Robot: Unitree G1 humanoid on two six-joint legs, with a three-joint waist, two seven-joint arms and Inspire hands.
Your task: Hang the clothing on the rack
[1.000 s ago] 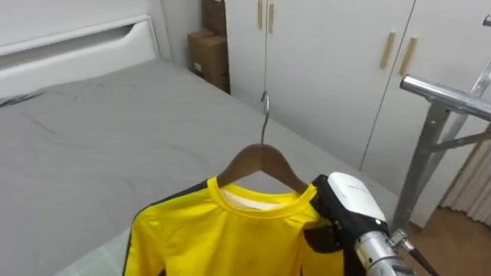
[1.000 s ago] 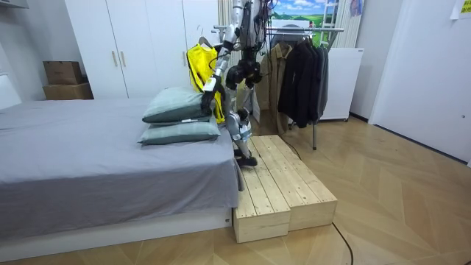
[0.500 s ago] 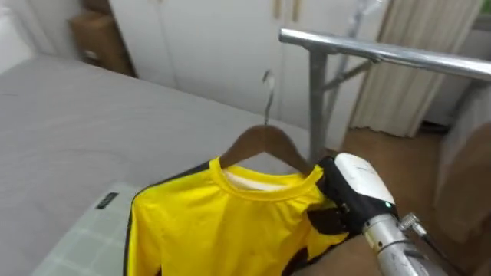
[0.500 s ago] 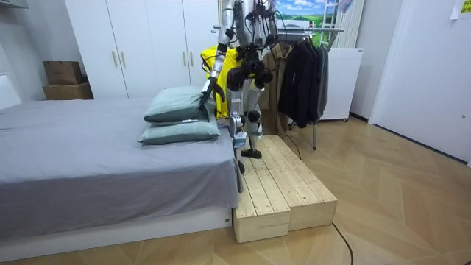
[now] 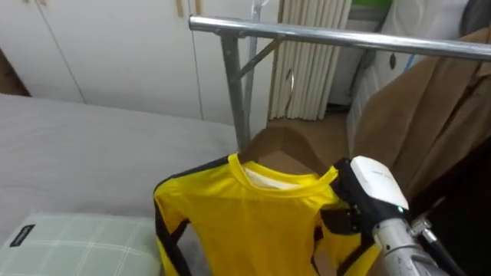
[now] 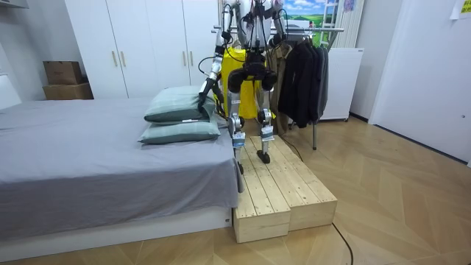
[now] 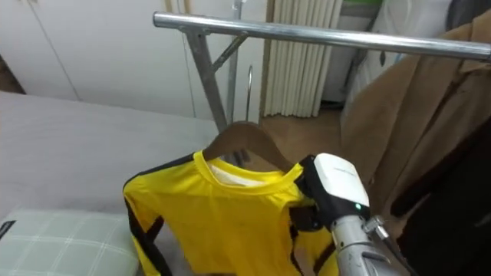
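A yellow shirt point(image 5: 253, 222) with dark side trim hangs on a wooden hanger point(image 5: 282, 144). The hanger's thin metal hook point(image 5: 290, 80) stands upright, below and in front of the silver rack rail point(image 5: 330, 37) and apart from it. My right hand point(image 5: 360, 201) is shut on the hanger's right shoulder through the shirt's cloth. In the room view I stand on the wooden platform point(image 6: 283, 184) facing the rack, the shirt point(image 6: 235, 62) raised before me. My left hand point(image 6: 202, 93) hangs low beside the pillows.
A brown coat point(image 5: 418, 115) and dark clothes point(image 6: 302, 73) hang on the rail to the right. The rack's upright post point(image 5: 236, 92) stands just behind the hanger. A checked pale green pillow point(image 5: 77, 245) and the grey bed point(image 5: 92, 146) lie to the left. Curtains point(image 5: 314, 77) hang behind.
I have turned from the bed to the rack, so the view swung right: the rail now runs overhead. The shirt and hanger stay in my right hand.
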